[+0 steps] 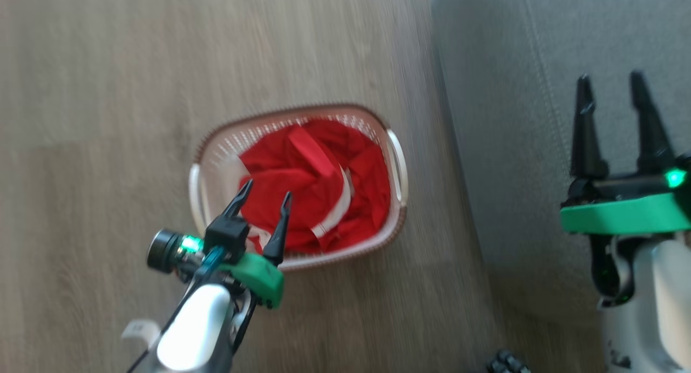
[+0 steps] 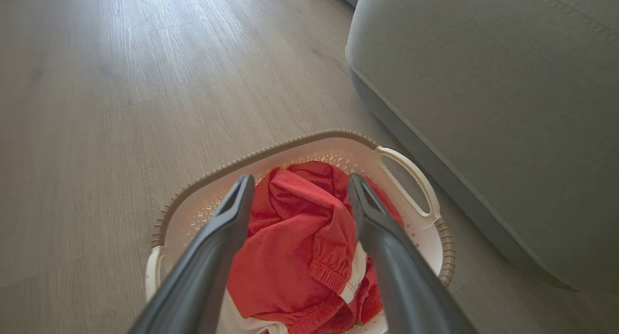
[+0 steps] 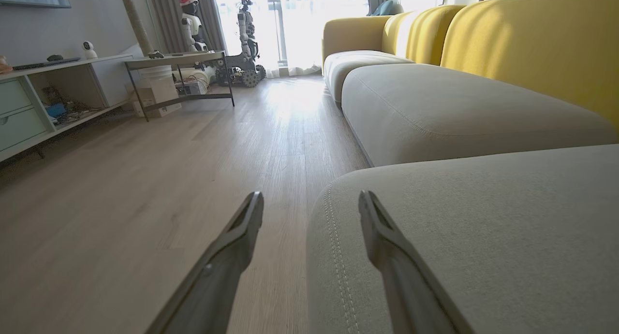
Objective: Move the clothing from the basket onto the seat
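Observation:
Red clothing with white trim lies bunched inside the cream basket on the wood floor. My left gripper hangs open above the near side of the pile; in the left wrist view its fingers straddle the red clothing inside the basket, with nothing held. The grey seat fills the right side. My right gripper is open over the seat cushion, empty; in its own view the right gripper spans the seat's stitched corner.
Bare wood floor surrounds the basket. A yellow-backed sofa section, a low table, a cabinet and other robots stand far off by the window.

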Robot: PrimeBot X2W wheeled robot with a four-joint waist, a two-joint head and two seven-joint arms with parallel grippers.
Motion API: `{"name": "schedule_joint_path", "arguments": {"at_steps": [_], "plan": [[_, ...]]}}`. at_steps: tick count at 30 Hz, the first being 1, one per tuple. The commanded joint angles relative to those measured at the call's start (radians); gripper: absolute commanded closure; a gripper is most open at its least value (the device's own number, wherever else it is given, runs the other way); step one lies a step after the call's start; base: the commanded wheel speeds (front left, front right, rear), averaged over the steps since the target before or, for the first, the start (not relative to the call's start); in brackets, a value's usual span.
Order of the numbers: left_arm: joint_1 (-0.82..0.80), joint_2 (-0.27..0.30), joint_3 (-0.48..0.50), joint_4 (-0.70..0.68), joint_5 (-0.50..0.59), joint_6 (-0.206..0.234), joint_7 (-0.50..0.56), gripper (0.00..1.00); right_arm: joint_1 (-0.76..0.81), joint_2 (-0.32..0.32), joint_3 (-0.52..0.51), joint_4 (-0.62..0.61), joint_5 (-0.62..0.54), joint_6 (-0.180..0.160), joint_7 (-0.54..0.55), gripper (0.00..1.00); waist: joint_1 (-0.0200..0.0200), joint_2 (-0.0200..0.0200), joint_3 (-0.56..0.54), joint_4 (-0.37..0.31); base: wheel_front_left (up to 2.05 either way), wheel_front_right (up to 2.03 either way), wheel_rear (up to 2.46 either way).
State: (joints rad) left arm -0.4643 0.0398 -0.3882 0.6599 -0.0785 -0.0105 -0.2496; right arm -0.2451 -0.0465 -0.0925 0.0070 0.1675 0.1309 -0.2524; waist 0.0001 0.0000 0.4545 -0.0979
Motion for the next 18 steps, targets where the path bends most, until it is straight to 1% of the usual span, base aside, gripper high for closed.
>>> {"name": "schedule_joint_path", "arguments": {"at_steps": [1,4,9,18], "plan": [[-0.015,0.011,0.008,0.003,-0.004,-0.004,-0.012,0.00,-0.016,-0.004,0.012,-0.046,0.007,0.000,-0.009,0.00,-0.0001,0.0000,0.094,-0.048,0.00,0.00,0.00],[-0.090,0.011,-0.040,0.098,-0.009,-0.007,-0.012,0.00,-0.036,-0.004,-0.006,-0.087,0.014,0.000,-0.009,0.00,-0.0001,0.0000,0.151,-0.064,0.00,0.00,0.00],[-0.200,0.011,-0.093,0.231,-0.044,-0.003,-0.012,0.00,-0.058,-0.004,-0.001,-0.139,0.033,0.000,-0.009,0.00,-0.0001,0.0000,0.233,-0.092,0.00,0.00,0.00],[-0.329,0.011,-0.167,0.363,-0.080,0.009,-0.012,0.00,-0.089,-0.004,0.034,-0.180,0.076,0.000,-0.009,0.00,-0.0001,0.0000,0.322,-0.145,0.00,0.00,0.00]]}}
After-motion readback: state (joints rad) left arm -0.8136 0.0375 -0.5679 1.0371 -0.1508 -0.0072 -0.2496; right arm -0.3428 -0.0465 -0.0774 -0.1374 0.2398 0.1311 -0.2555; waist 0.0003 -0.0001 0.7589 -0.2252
